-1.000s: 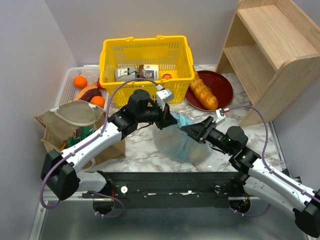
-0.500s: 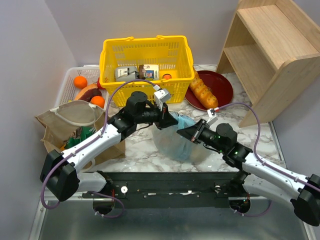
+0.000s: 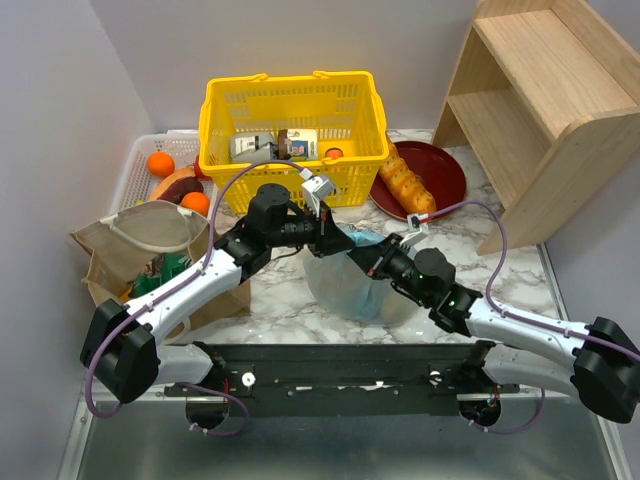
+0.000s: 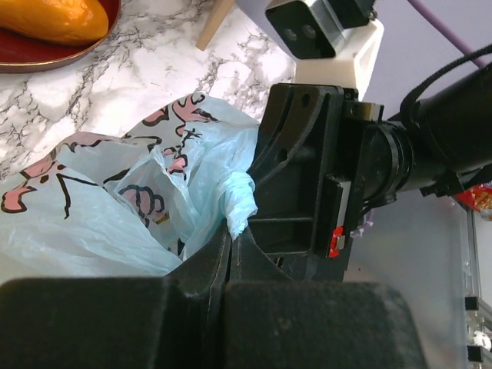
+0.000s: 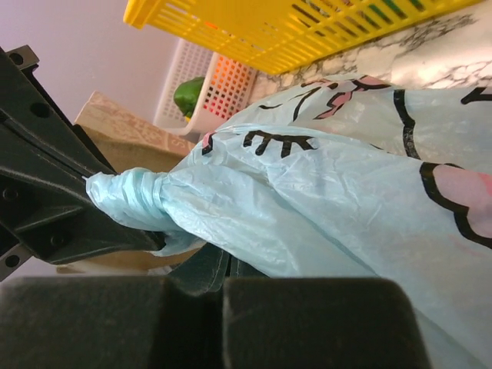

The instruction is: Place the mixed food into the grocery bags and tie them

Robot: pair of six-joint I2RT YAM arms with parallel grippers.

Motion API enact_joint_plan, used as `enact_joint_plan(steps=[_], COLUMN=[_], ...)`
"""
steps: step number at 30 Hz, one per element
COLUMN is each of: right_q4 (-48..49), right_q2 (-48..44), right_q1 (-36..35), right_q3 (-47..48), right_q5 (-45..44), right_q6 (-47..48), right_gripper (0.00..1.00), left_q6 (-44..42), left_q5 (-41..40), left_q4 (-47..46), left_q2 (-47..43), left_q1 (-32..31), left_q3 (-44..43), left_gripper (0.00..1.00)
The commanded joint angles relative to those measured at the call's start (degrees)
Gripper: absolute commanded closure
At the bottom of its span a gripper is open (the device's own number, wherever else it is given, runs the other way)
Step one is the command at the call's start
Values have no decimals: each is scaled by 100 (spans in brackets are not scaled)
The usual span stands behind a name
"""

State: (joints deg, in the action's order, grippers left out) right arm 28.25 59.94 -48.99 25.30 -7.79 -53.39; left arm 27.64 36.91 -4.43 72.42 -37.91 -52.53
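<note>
Marble-patterned counter in the overhead view carries a light-blue plastic bag at its middle, between the two arms. The left pincer and the right pincer meet nose to nose at the bag's gathered top. A tan bag with white loop handles stands at the left, an orange just behind it. A yellow mesh basket sits at the back, a bread loaf on a red plate to its right.

From the left wrist, the left pincer is clenched on a twisted strand of the light-blue plastic bag, which pokes up from its tips. The black right pincer stands directly against that strand.

From the right wrist, the right pincer is clenched on the film of the light-blue plastic bag. The bag's twisted end reaches the left pincer. Behind lie the yellow mesh basket and the tan bag.
</note>
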Motion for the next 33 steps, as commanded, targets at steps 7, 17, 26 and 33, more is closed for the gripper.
enact_joint_plan(steps=[7,17,26,33], right_q4=[206,1533,324,-100], right_q2=[254,1159,1029,808], right_q1=[-102,-102,-269,-339], right_q3=[80,185,327,274], right_q5=[-1883,-962,-1032,-768], right_q6=[829,1076,786,549], right_gripper=[99,99,99,99], left_q6=[418,734,-12,-514], left_q5=[256,221,-640,-1054], left_q4=[-129,-480,2,355], left_q2=[-79,-44,-185,-264], left_q1=[56,100,196,205], left_q3=[-108,-11,-46,-161], left_gripper=[100,100,100,100])
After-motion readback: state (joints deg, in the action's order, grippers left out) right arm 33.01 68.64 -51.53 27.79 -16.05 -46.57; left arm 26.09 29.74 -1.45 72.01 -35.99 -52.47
